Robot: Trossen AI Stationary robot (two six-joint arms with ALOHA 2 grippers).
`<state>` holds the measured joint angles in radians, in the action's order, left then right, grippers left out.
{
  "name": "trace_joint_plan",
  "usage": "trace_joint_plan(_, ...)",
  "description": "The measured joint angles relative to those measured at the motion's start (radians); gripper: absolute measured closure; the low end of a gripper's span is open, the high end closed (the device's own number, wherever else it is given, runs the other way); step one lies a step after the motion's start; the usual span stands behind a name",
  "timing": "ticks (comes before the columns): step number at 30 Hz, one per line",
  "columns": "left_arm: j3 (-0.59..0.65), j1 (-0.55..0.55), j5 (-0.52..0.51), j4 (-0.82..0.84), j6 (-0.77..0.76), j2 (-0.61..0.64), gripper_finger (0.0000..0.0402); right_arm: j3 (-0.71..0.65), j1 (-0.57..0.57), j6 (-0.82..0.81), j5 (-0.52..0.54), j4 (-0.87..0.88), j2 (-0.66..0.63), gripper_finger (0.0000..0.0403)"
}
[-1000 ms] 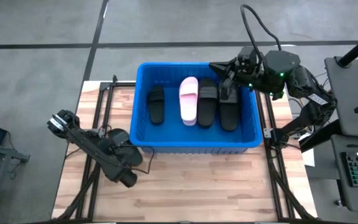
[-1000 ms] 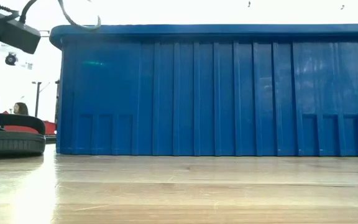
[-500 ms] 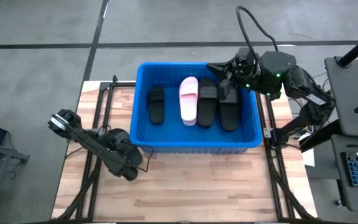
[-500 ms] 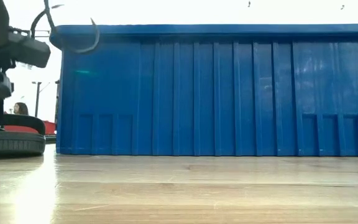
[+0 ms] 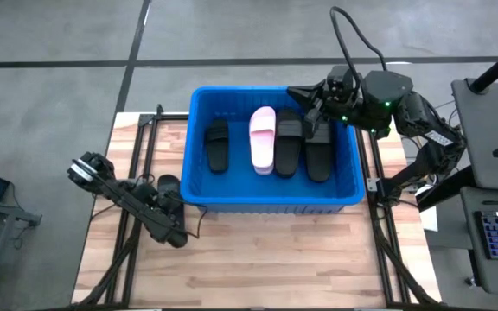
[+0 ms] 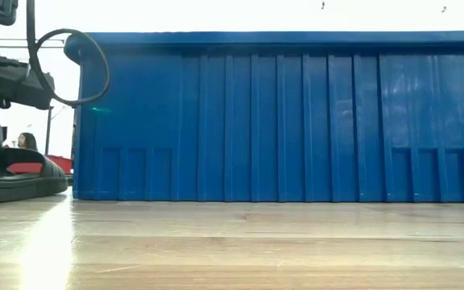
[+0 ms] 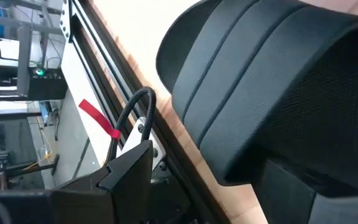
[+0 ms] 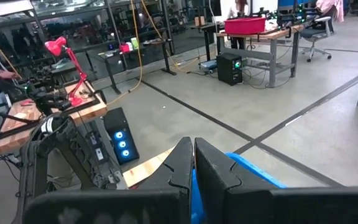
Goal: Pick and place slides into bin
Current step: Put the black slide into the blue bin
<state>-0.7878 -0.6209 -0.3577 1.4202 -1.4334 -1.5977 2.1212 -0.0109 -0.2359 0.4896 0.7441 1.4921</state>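
Currently the left claw (image 5: 168, 204) stands low over the worktop (image 5: 258, 259) just outside the bin's left front corner, fingers apart around the one black slide (image 5: 169, 187) that lies outside the bin; you cannot confirm from the high view whether the pads touch it. The left wrist view fills with that slide's wide ribbed strap (image 7: 260, 87), directly ahead of the claw.

Handling notes for this slide:
- Treat it as light, judging by its moulded foam-rubber look.
- Expect the strap to flex under pressure while the sole stays moderately stiff.
- Expect good friction from the textured, matte surface; slipping is unlikely.
- Take hold across the strap arch, or pinch the sole edge beside the strap. A grip at the toe or heel would probably let the slide swing.

The right claw (image 5: 299, 93) waits over the bin's far right corner, fingers pressed together and holding nothing.

The bin (image 5: 199, 197) sits at the worktop's far centre. Inside it lie three black slides (image 5: 218, 145) and one pink slide (image 5: 262, 138), side by side.
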Motion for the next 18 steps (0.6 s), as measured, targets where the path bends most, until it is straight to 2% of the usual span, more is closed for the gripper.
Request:
trace_joint_plan(10, 0.004, 0.001, -0.020, -0.002, 0.000, -0.003, 0.0221, 0.000, 0.000, 0.000, 0.000, 0.000, 0.000, 0.0394)
trace_joint_plan(14, 0.003, 0.001, -0.014, -0.003, 0.002, -0.003, 0.0274, 0.000, 0.000, 0.001, 0.000, 0.000, 0.000, 0.0394)
trace_joint_plan(18, 0.003, 0.001, -0.010, -0.003, 0.034, 0.003, 0.0346, 0.000, 0.000, 0.001, 0.000, 0.000, 0.000, 0.0394)
